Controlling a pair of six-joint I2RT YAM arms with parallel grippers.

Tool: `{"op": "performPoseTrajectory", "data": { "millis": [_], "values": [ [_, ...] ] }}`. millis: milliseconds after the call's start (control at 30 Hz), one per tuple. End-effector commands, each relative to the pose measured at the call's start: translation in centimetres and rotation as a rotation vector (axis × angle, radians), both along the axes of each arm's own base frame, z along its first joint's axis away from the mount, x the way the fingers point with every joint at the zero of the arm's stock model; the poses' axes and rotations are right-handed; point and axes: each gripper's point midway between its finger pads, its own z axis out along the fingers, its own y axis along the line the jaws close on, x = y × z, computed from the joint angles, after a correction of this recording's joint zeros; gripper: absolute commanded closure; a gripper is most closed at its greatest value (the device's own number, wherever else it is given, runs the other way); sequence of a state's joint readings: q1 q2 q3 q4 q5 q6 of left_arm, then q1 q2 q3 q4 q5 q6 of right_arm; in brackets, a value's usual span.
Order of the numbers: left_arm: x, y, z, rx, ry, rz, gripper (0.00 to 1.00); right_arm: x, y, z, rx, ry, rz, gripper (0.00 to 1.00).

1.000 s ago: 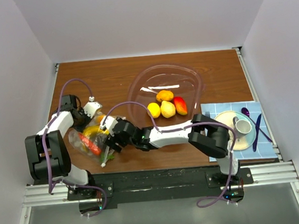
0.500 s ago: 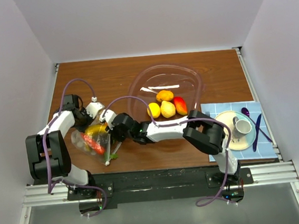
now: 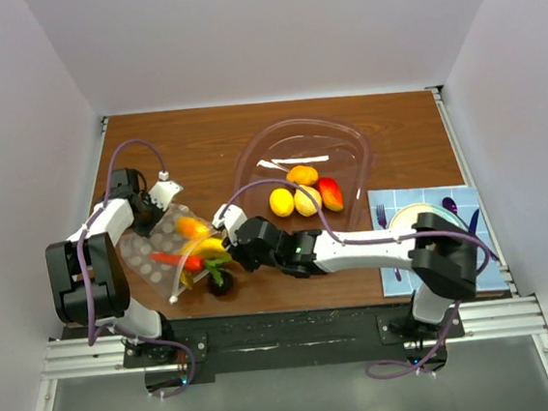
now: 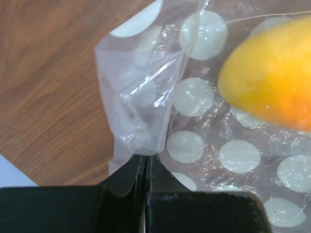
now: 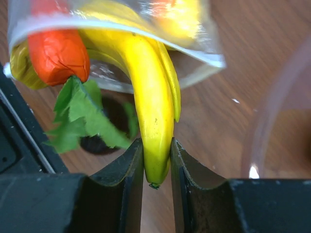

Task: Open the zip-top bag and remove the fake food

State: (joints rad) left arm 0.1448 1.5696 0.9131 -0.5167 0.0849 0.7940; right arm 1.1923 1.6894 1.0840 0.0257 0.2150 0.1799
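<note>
Far left of the bowl (image 3: 367,158), my left gripper (image 4: 145,159) is pinched tight on a corner of the zip-top bag (image 4: 194,97). The bag lies on the table (image 3: 200,145), left of the bowl, with its open end on the side nearer the bowl. A banana (image 5: 153,131) and a carrot (image 5: 57,51) poke out of that end. My right gripper (image 5: 155,165) squeezes the banana's tip, just left of the bowl. Four toy fruits (image 3: 302,193) sit inside the bowl.
</note>
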Motion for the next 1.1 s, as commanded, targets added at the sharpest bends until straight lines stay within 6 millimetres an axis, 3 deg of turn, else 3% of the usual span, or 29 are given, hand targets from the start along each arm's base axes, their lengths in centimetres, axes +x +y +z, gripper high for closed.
{"op": "performPoseTrajectory", "data": {
  "millis": [0, 67, 167, 400, 567, 667, 733, 867, 1067],
  "values": [
    [1.9, 0.5, 2.4, -0.003, -0.087, 0.029, 1.0, 1.3, -3.6, 2.8, -0.046, -0.047, -0.157, 0.99],
    [1.5, -0.1, 2.3, -0.025, -0.079, 0.014, 1.0, 2.2, -5.4, 2.8, -0.119, -0.089, -0.222, 1.0],
    [0.7, -0.4, 2.0, -0.035, -0.07, 0.006, 1.0, 3.4, -6.5, 4.1, -0.156, -0.149, -0.272, 1.0],
    [-0.1, -0.4, 1.6, -0.028, -0.068, 0.006, 1.0, 5.4, -9.3, 9.5, -0.192, -0.281, -0.376, 1.0],
    [-0.1, -0.6, 1.5, -0.036, -0.066, 0.002, 1.0, 7.5, -13.4, 12.6, -0.148, -0.298, -0.49, 1.0],
    [-0.3, -0.6, 1.1, -0.04, -0.057, 0.006, 1.0, 8.7, -16.0, 13.8, -0.152, -0.32, -0.562, 1.0],
    [-0.4, -0.7, 0.8, -0.041, -0.052, 0.001, 1.0, 8.9, -16.7, 14.1, -0.154, -0.328, -0.572, 1.0],
    [-0.5, -0.8, 0.5, -0.048, -0.046, 0.001, 1.0, 7.6, -13.4, 13.5, -0.059, -0.252, -0.401, 1.0],
    [-0.4, -0.7, 0.7, -0.048, -0.049, -0.001, 1.0, 6.4, -9.7, 10.3, 0.005, -0.119, -0.299, 1.0]
  ]
}}
